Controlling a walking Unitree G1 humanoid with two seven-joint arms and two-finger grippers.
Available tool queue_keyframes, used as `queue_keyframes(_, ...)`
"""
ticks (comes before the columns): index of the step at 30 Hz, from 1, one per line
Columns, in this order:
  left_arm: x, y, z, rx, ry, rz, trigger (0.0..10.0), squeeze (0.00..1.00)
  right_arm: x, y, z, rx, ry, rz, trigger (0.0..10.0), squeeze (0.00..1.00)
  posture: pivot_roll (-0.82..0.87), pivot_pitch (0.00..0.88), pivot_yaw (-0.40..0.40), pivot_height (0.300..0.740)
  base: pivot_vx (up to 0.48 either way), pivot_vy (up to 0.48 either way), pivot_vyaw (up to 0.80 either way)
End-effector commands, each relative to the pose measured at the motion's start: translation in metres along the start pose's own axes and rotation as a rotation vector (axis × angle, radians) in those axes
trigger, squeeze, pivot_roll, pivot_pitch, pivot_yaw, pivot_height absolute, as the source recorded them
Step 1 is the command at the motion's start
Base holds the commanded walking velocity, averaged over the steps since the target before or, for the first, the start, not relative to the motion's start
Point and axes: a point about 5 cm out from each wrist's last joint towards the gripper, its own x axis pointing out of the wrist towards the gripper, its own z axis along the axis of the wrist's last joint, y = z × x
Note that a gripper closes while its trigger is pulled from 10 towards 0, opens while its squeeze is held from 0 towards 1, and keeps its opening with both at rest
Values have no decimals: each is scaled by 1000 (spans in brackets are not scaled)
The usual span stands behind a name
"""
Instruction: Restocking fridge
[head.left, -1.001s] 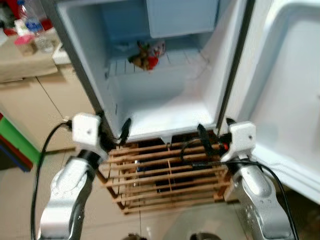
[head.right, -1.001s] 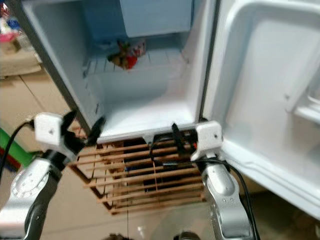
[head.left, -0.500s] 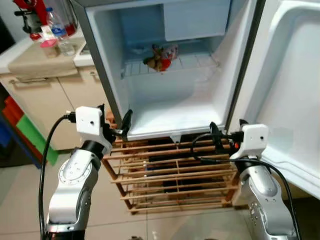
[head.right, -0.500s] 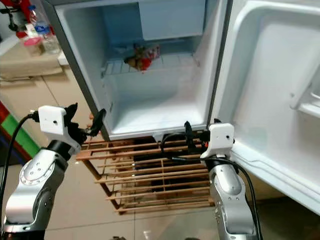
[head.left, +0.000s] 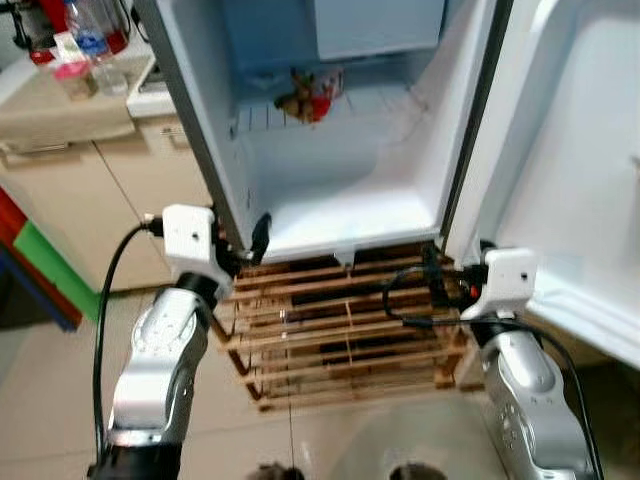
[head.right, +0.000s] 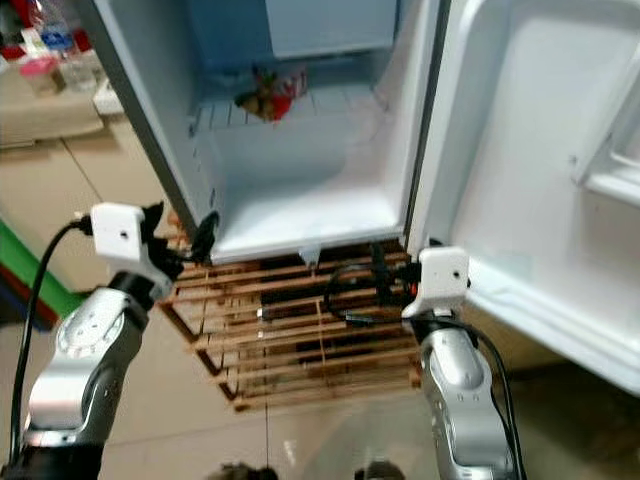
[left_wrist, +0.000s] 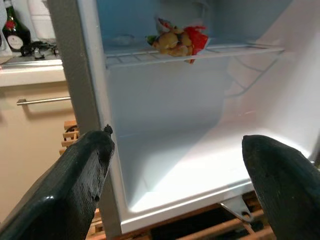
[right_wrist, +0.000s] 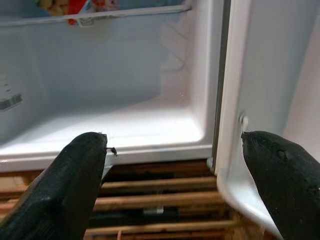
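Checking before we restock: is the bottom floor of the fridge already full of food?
No, the fridge floor is bare white; the one food packet lies on the wire shelf above.

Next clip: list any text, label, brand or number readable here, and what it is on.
None is readable.
Snack bag on the fridge shelf: print too blurred to read.
Water bottle on the counter: label too small.
Dark bottle: label illegible.

A small white fridge (head.left: 330, 190) stands open on a wooden slatted rack, its door (head.left: 570, 180) swung wide. A red and yellow food packet (head.left: 310, 95) lies on its wire shelf.
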Motion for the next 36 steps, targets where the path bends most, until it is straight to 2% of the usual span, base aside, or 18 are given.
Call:
queue_keyframes(1, 1, 1, 0, 7, -1, 9, 10000, 0, 1, 1, 1, 0, -6, 11, 10000, 0, -154, 0, 113, 740, -319, 0, 0)
queue_keyframes(13, 6, 1, 1, 11, -9, 13, 10000, 0, 1, 3, -1, -2, 4, 19, 10000, 0, -152, 0, 112, 740, -288, 0, 0)
queue_keyframes(16, 6, 0, 4, 20, -29, -23, 10000, 0, -3, -2, -8, -17, 30, -7, 10000, 0, -152, 0, 113, 740, 0, 0, 0)
queue_keyframes(36, 10, -5, 3, 10, -35, -78, 10000, 0, -14, -12, -18, -38, 67, -36, 10000, 0, -176, 0, 132, 740, 0, -450, 0)
